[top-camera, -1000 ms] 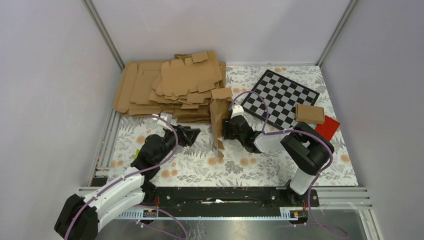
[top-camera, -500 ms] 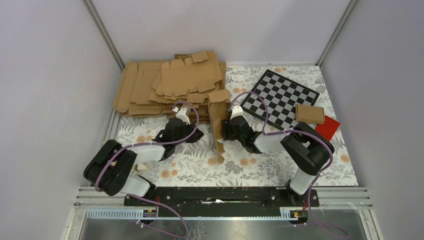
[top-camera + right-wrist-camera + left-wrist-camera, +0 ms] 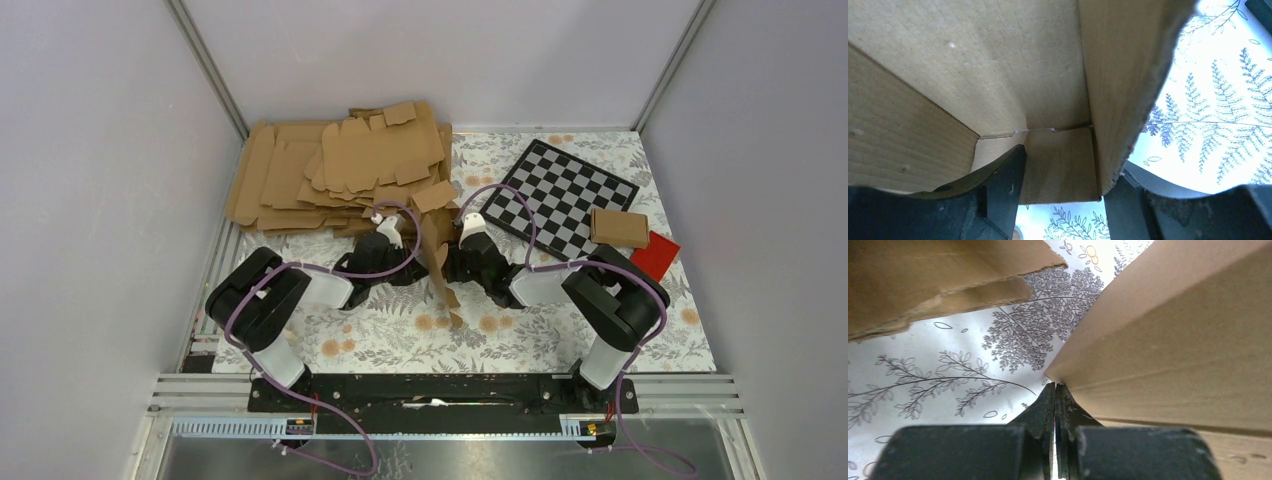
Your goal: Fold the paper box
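The paper box [image 3: 438, 250] is a brown cardboard piece, partly folded, standing tilted on the floral mat between my two grippers. My right gripper [image 3: 458, 262] is part open around its right side. In the right wrist view the right gripper [image 3: 1068, 172] has a folded section of the paper box [image 3: 1058, 165] between its fingers. My left gripper [image 3: 414, 264] sits against the box's left side. In the left wrist view the left gripper [image 3: 1055, 386] is shut with nothing between its fingers, and its tips touch a corner of the paper box [image 3: 1168, 340].
A thick stack of brown card sheets [image 3: 340, 175] [image 3: 923, 275] lies at the back left, its edge close above the left gripper. A chessboard [image 3: 565, 195], a small brown carton [image 3: 618, 227] and a red block [image 3: 655, 255] lie at the right. Grey walls enclose the table.
My left arm swung in from the left to the box and its jaws closed. The box now leans, its lower end pushed towards the front right. The right gripper kept its place.
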Tool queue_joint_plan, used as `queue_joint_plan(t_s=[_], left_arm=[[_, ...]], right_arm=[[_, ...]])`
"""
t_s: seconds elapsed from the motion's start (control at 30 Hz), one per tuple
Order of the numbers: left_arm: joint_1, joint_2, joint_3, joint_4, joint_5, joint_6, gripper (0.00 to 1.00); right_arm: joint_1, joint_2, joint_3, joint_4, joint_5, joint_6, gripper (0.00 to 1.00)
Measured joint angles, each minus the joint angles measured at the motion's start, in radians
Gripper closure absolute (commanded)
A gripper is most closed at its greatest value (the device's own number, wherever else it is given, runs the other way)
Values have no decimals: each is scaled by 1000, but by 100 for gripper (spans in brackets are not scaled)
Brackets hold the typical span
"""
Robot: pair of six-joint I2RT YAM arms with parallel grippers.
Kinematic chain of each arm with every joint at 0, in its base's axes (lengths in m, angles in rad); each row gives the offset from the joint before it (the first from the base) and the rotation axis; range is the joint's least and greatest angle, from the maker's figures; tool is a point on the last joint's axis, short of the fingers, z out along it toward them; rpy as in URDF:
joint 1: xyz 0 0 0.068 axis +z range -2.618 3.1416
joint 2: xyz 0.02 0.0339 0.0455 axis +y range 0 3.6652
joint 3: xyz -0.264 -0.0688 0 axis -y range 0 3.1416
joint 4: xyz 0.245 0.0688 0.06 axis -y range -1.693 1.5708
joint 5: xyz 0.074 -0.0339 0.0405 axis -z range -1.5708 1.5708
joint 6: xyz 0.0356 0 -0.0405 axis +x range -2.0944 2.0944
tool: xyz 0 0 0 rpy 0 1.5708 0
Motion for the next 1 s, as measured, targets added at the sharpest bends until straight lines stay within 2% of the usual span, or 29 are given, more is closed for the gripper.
queue_joint_plan(t_s=[0.37,0.7,0.8,1.0], left_arm=[[-49,19,2,13,-46,-114,100],[-55,4,5,-19,-72,-106,100],[-58,-69,-2,-71,-97,-81,99],[-58,-331,-48,-133,-190,-11,95]], right_arm=[[-11,-18,-37,35,-19,5,48],[-14,-27,-45,31,-18,19,47],[-9,-36,-50,24,-19,30,42],[1,-71,-85,24,-20,39,34]])
